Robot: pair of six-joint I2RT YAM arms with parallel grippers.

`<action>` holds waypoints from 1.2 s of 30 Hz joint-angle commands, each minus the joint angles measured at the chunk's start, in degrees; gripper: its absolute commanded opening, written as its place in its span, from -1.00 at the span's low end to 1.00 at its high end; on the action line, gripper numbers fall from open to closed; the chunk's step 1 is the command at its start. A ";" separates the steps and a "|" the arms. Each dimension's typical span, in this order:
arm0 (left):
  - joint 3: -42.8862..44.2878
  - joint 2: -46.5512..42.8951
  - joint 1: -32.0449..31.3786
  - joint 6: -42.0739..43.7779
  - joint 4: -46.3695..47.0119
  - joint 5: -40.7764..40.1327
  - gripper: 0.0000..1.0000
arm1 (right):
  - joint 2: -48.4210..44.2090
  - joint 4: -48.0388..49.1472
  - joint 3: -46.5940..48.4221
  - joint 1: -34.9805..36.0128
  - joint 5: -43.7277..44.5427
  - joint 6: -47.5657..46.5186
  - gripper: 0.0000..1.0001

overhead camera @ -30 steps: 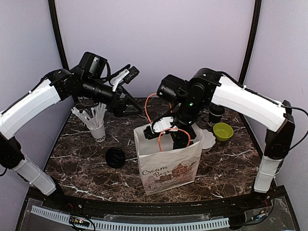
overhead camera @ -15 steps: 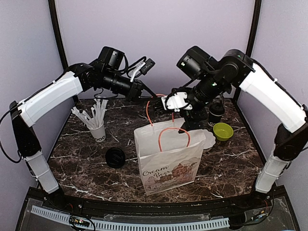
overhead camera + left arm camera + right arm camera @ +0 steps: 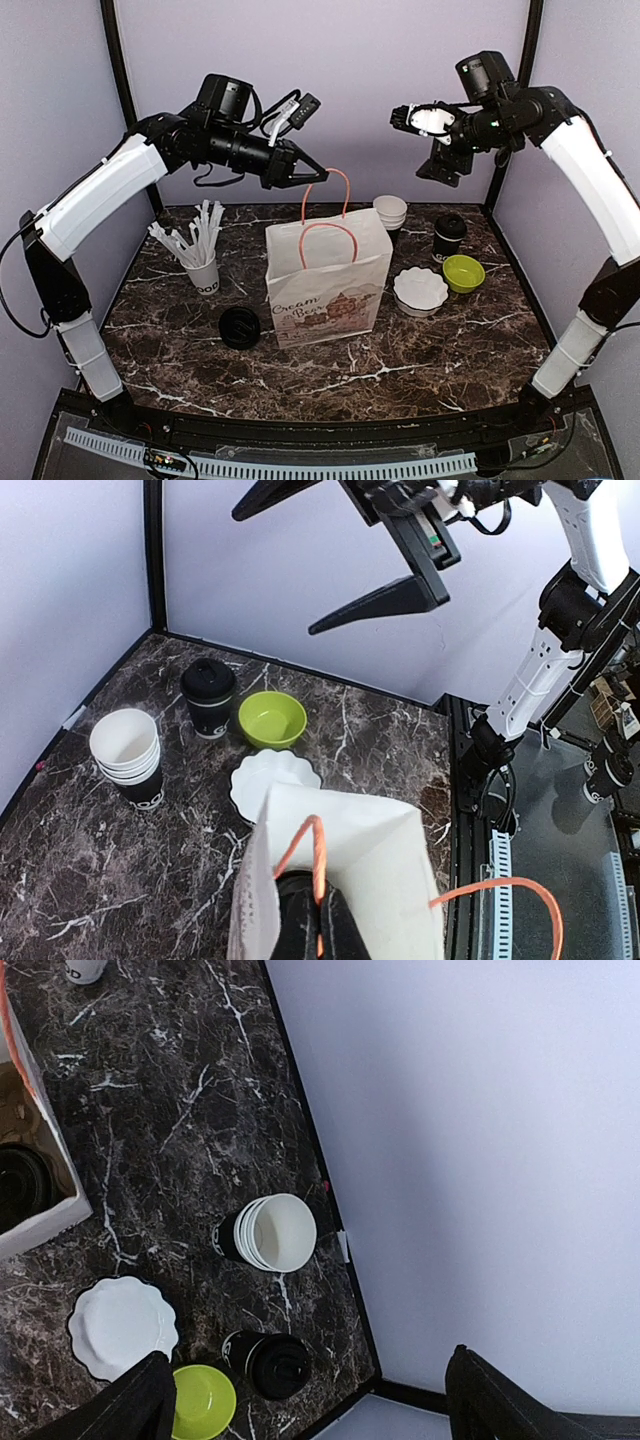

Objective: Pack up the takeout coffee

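Lifted since before, right gripper hangs wide; outstretched left gripper pinches paper bag handle.

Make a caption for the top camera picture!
Left gripper holds the paper bag by its handle; right gripper hangs open.

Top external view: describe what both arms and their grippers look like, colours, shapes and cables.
Both arms share one design: the left arm and right arm have smooth white shells over black joints and black wrist housings. Black cables loop by the left wrist. The left gripper and right gripper have long, tapering black fingers.
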 commanded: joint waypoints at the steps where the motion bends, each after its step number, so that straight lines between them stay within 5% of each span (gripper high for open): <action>1: -2.17 -2.52 -0.27 0.38 0.04 2.36 -1.00 | -1.25 5.79 -4.38 -2.87 -1.40 2.82 0.89; 10: -14.58 -10.01 -6.05 -1.62 2.71 5.38 -1.00 | -0.92 4.04 -7.89 -4.00 -3.03 3.70 0.89; 23: -19.42 -11.55 -16.98 -5.18 3.51 7.45 -1.00 | -0.47 3.76 -10.54 -4.18 -3.62 3.26 0.90; 36: -20.50 -14.09 -21.28 -6.80 7.61 6.66 -1.00 | -2.98 1.67 -13.11 -4.19 -6.67 2.28 0.90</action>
